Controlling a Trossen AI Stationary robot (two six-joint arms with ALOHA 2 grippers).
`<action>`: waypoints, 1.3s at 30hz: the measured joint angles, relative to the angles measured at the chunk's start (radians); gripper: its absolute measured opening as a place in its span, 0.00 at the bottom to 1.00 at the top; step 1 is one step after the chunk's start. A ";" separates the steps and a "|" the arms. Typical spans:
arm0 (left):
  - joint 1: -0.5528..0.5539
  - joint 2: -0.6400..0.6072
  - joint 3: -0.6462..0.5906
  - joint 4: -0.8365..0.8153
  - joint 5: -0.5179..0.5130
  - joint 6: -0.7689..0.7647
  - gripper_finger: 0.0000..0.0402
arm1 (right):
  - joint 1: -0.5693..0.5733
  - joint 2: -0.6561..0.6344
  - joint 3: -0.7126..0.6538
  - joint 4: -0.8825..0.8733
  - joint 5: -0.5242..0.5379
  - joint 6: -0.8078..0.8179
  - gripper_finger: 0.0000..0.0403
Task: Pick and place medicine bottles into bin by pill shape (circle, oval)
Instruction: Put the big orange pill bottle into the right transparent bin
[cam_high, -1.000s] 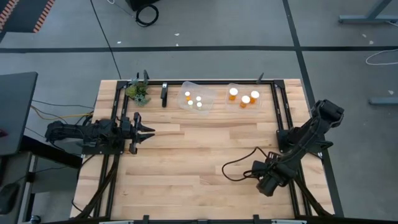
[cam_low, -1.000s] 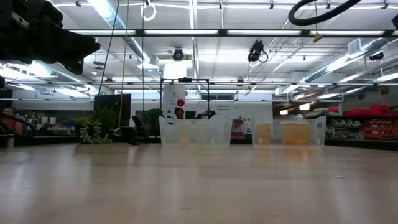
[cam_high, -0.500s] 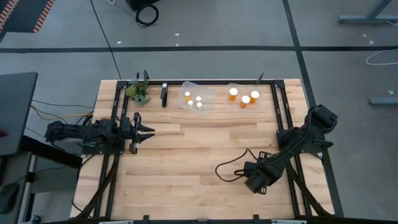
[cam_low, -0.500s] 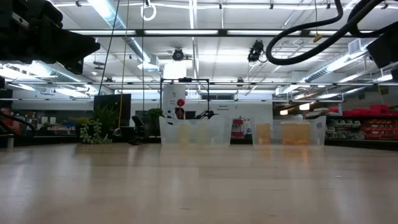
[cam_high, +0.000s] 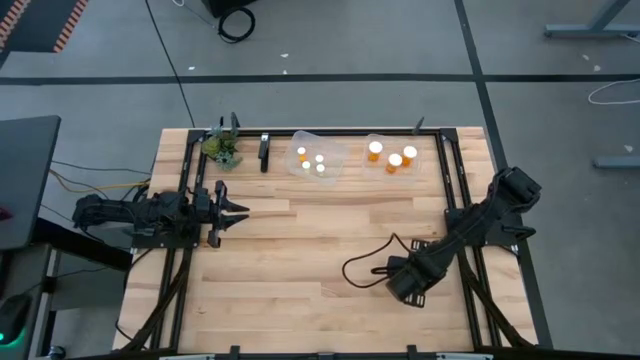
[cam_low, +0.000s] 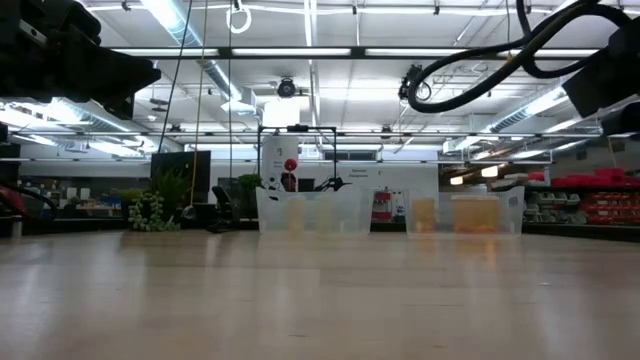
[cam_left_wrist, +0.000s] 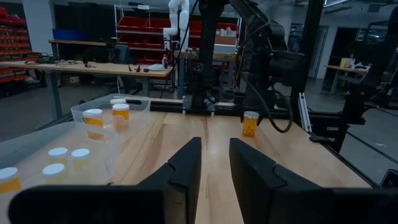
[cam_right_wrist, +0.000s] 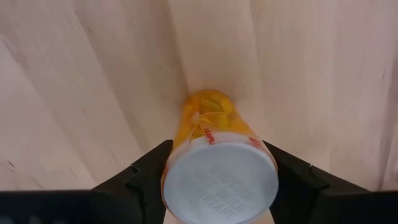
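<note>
My right gripper (cam_high: 405, 285) is over the near right part of the table, shut on an amber medicine bottle with a white cap (cam_right_wrist: 217, 180). The bottle also shows upright below that arm in the left wrist view (cam_left_wrist: 250, 124). My left gripper (cam_high: 232, 208) is open and empty at the table's left side, pointing right. Two clear bins stand at the far edge. The left bin (cam_high: 318, 172) holds tiny bottles. The right bin (cam_high: 393, 140) holds three wider amber bottles. My right gripper pinches the bottle's top, at the sides of the white cap (cam_right_wrist: 180, 163), between its two fingers (cam_right_wrist: 144, 173). The fingers come from above and point down. The bottle stands upright below them, its amber body (cam_right_wrist: 208, 115) toward the table. Whether its base is off the wood I cannot tell.
A small green plant (cam_high: 222, 148) and a black upright piece (cam_high: 264, 150) stand at the far left, next to the bins. The right arm's black cable (cam_high: 365, 268) loops over the table beside its gripper. Black rails (cam_high: 450, 170) run along both sides.
My right gripper has moved toward the table's left edge and a little toward the far edge, and has closed on the bottle. Its cable loop has swung along with it.
</note>
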 joint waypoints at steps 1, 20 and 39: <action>0.000 0.000 0.000 0.000 0.000 0.000 0.23 | -0.007 0.000 0.000 -0.001 0.000 -0.011 0.54; 0.000 0.000 0.000 0.000 0.000 0.000 0.21 | -0.297 -0.125 0.001 -0.144 0.048 -0.315 0.55; 0.000 0.000 0.000 0.000 0.000 0.000 0.23 | -0.588 -0.126 0.081 -0.274 0.138 -0.621 0.55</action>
